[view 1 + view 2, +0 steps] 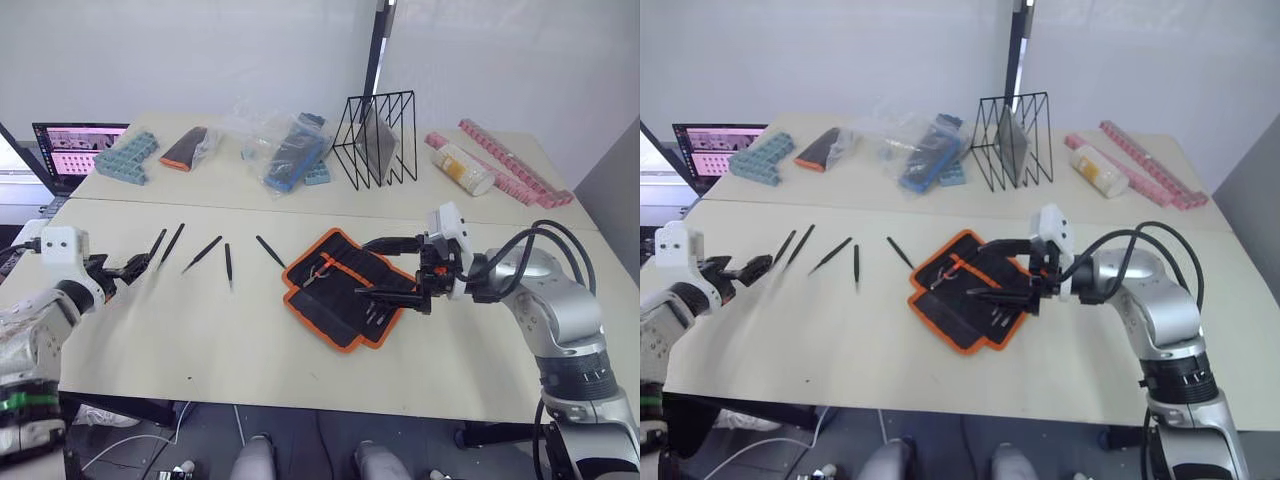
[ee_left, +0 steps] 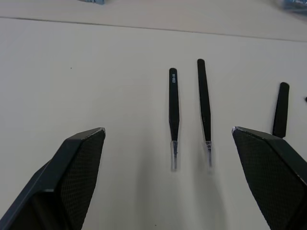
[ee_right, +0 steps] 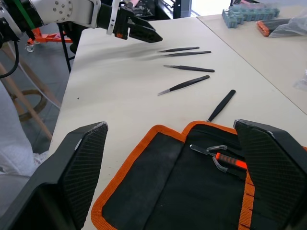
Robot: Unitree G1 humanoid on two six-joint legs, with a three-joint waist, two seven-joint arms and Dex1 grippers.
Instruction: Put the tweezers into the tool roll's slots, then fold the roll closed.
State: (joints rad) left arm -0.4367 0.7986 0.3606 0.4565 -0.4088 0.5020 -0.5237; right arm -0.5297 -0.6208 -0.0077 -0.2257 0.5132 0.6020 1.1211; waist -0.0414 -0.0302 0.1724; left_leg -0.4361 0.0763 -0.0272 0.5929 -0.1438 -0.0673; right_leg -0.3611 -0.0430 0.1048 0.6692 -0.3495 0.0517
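Five tweezers (image 1: 205,254) lie on the table (image 1: 200,340) left of the open roll (image 1: 345,285); light, stiff, slippery slivers, best pinched mid-shaft. Left gripper (image 2: 168,158) open before them, right gripper (image 3: 168,158) open over the roll

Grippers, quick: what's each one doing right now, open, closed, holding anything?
Left gripper: open, empty, fingers either side of two tweezers on the table.
Right gripper: open, empty, over the tool roll.
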